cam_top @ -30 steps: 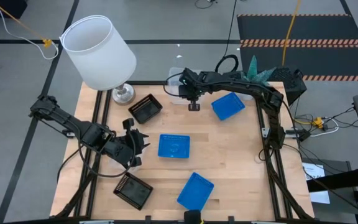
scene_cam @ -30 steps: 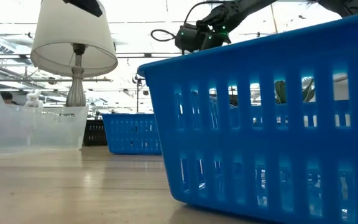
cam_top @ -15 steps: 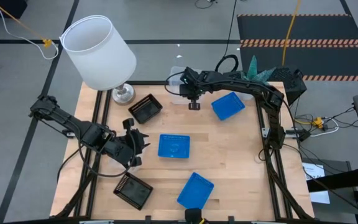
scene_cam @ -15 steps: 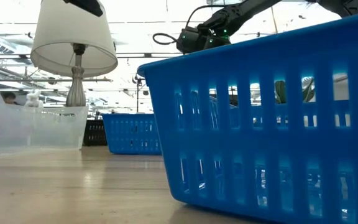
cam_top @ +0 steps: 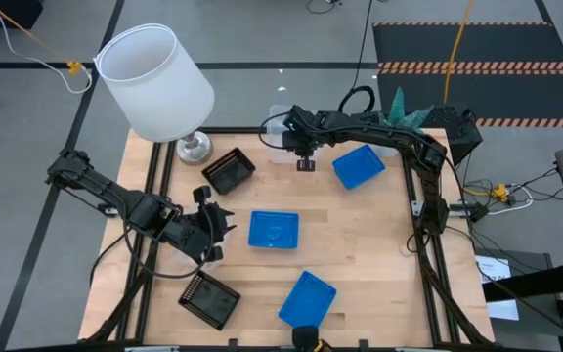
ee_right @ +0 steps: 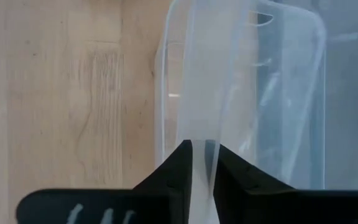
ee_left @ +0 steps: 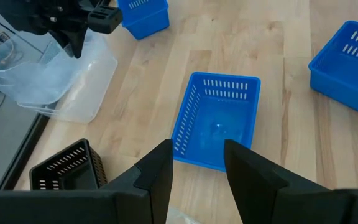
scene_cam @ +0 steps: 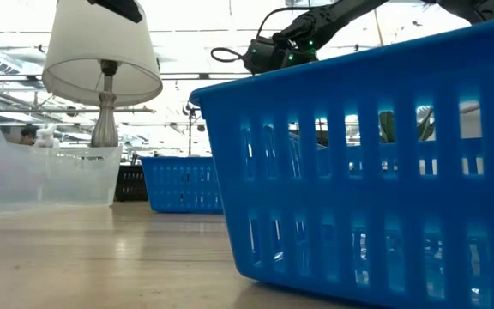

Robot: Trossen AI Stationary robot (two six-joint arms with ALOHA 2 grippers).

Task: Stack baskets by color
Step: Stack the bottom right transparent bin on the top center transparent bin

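Two clear baskets (cam_top: 278, 134) sit nested at the table's far edge. My right gripper (ee_right: 204, 148) stands over them (cam_top: 299, 145), opening around a wall of the upper clear basket (ee_right: 247, 93). A third clear basket (scene_cam: 45, 180) is at my left gripper (cam_top: 213, 227), left of the table's middle; that gripper (ee_left: 196, 146) points at the middle blue basket (cam_top: 274, 231). Two more blue baskets (cam_top: 359, 166) (cam_top: 307, 299) and two black baskets (cam_top: 228, 171) (cam_top: 209, 299) lie singly on the table. My right gripper has the clear basket's upright side wall (ee_right: 204, 134) loose between its two fingers, one inside the basket and one outside. The fingers slant down from above. The basket sits inside the clear basket (ee_right: 161, 106) below it. My left gripper has nothing between its fingers. The fingers slant down toward the table's middle. In the low view the clear basket stands level, low over the table; whether it rests there I cannot tell.
A white lampshade (cam_top: 154, 83) on a metal base (cam_top: 194, 149) stands at the far left corner, close to the far black basket. Bare wood lies between the middle blue basket and the table's right edge (cam_top: 413, 244).
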